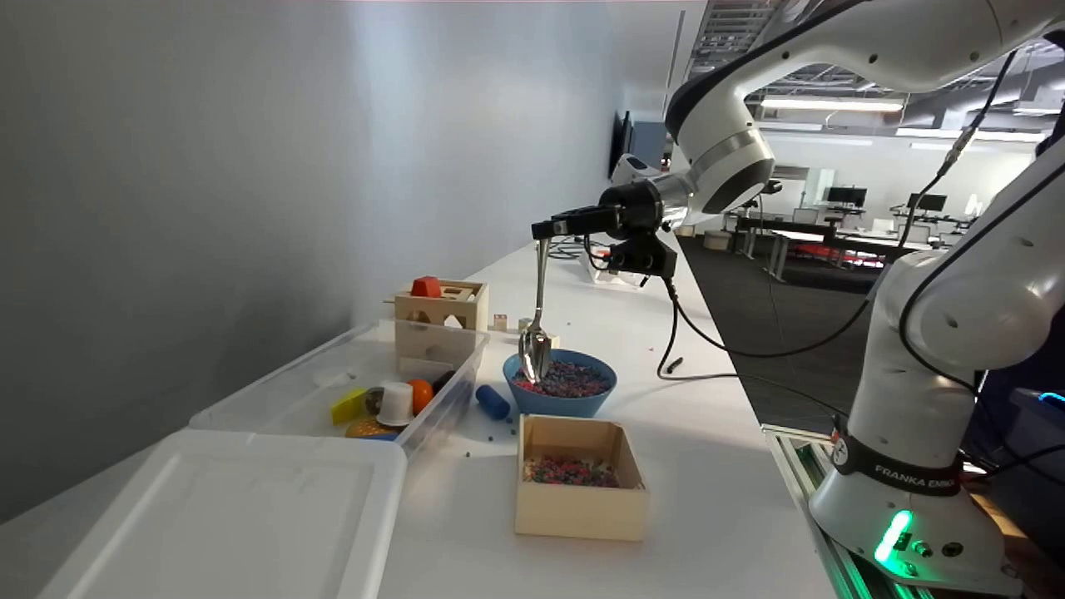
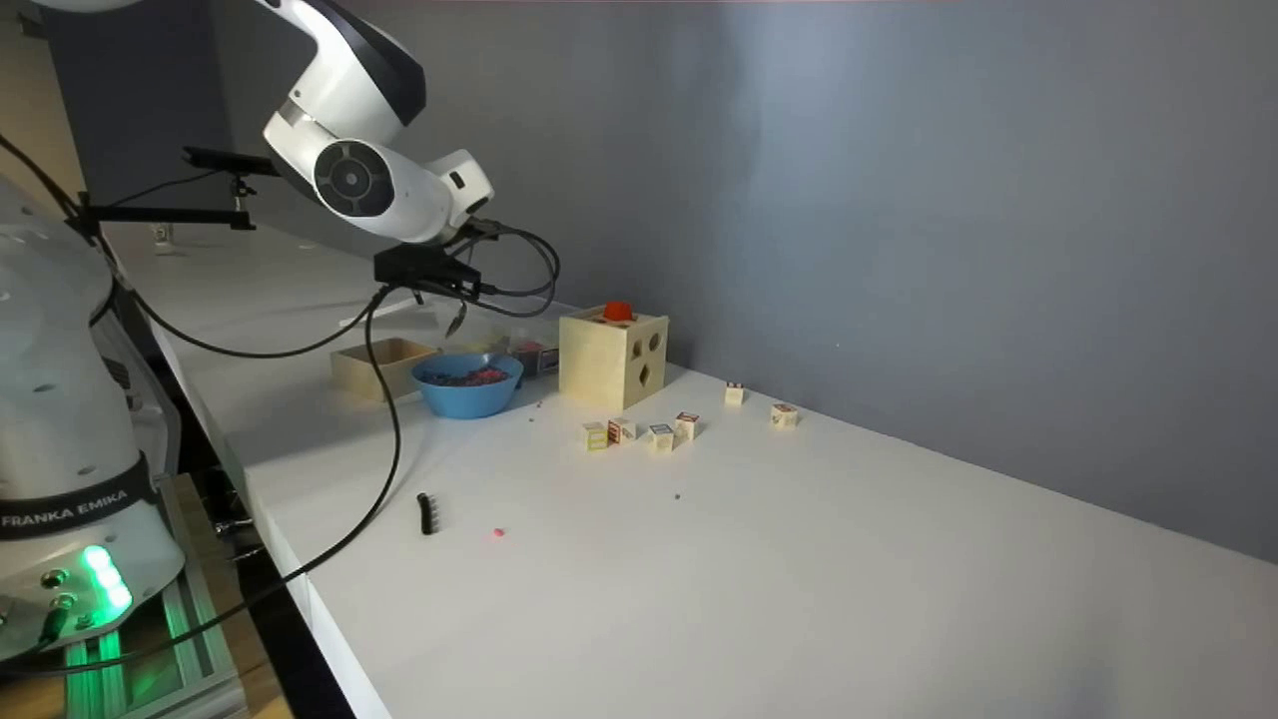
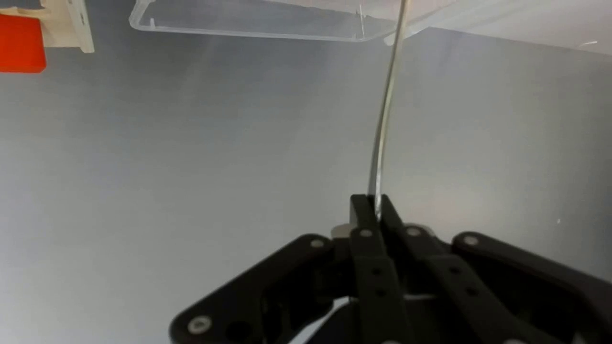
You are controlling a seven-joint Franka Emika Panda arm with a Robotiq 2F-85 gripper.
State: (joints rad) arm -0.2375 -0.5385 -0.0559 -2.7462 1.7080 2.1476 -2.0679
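My gripper (image 1: 544,230) is shut on the upper end of a shiny metal spoon-like utensil (image 1: 539,287), which hangs down almost upright. In the wrist view its thin handle (image 3: 388,95) rises from between the black fingertips (image 3: 359,206). The lower end shows two rounded lobes in an exterior view. They overlap the blue bowl (image 1: 559,404) of small red and dark bits there. In an exterior view the utensil's tip (image 2: 456,320) appears above the rim of the blue bowl (image 2: 467,401), apart from it. The gripper's fingers are hidden in that view.
A wooden box (image 1: 582,514) with similar bits stands near the bowl. A clear bin (image 1: 274,409) of toys, a white lid (image 1: 241,516), a blue cylinder (image 1: 492,402) and a wooden shape cube (image 2: 611,361) are around it. Letter blocks (image 2: 661,436) and a hanging cable (image 2: 391,459) also show.
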